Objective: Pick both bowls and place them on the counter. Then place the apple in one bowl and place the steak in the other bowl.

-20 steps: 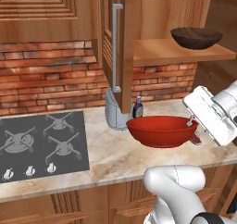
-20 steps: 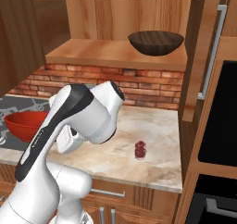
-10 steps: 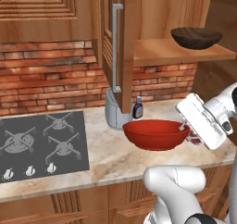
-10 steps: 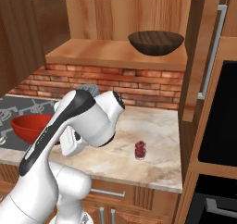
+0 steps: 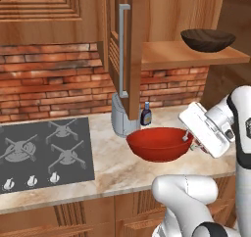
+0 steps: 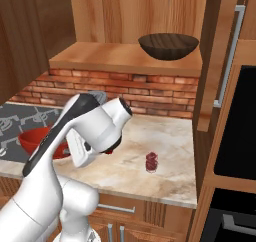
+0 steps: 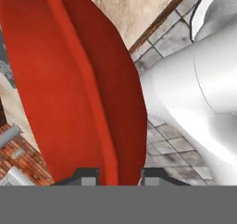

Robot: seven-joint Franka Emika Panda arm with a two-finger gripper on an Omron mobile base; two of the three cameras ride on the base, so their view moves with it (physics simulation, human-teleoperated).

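gripper [image 7: 113,176] pinching red bowl [image 5: 158,144] by rim, fingers narrow; bowl high over counter [image 5: 112,167]; brown bowl [image 5: 207,39] up on shelf [image 5: 166,55]; small dark red ridged object [image 6: 151,161] on counter, near.

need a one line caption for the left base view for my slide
Gripper clamped on the rim of the glossy red bowl high above the beige marble counter, with the dark brown wooden bowl up on the shelf.

A red brick wall [image 5: 49,84] runs behind the beige marble tabletop [image 5: 112,167]. Wooden cabinets [image 5: 49,11] hang above, an open wooden shelf [image 5: 186,55] beside them. A dark grey stovetop [image 5: 44,153] sits left.
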